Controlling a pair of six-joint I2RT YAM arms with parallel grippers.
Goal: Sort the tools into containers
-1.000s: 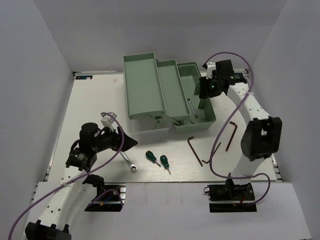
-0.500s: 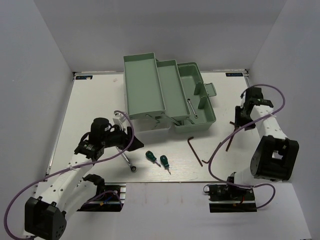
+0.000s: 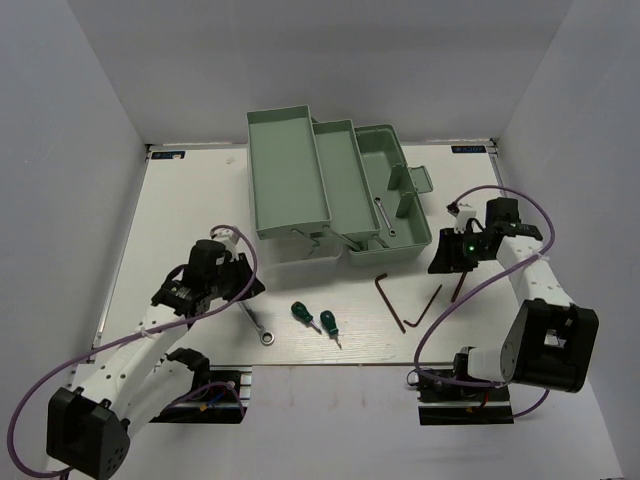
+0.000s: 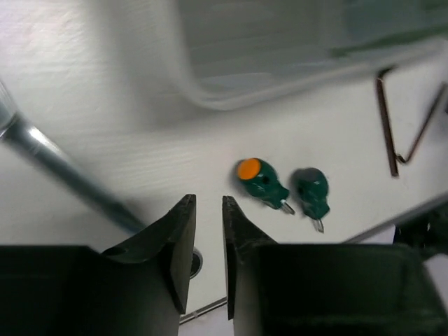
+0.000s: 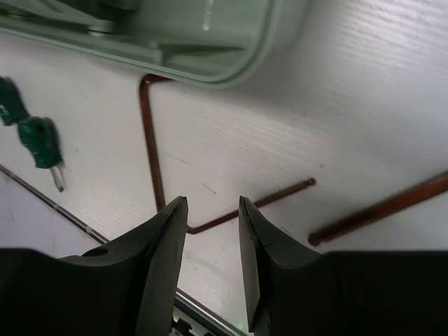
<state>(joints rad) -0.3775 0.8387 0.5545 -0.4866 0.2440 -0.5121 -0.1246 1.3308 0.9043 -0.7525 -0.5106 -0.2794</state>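
The pale green toolbox stands open at the back, a short silver wrench in its right compartment. A long wrench lies on the table under my left gripper. In the left wrist view the left gripper has only a narrow gap between its jaws, with nothing in it; the blurred wrench passes beneath. Two green screwdrivers lie to its right. My right gripper hovers part open and empty over the brown hex keys. One hex key lies just below the right gripper.
A third hex key lies to the right of the right gripper, and another to its left. The toolbox's rounded corner is just beyond. The table's front edge runs close in front of the screwdrivers.
The right arm swung from above the toolbox down to the hex keys and its jaws narrowed. The left gripper shifted over the long wrench and its jaws closed to a narrow gap.
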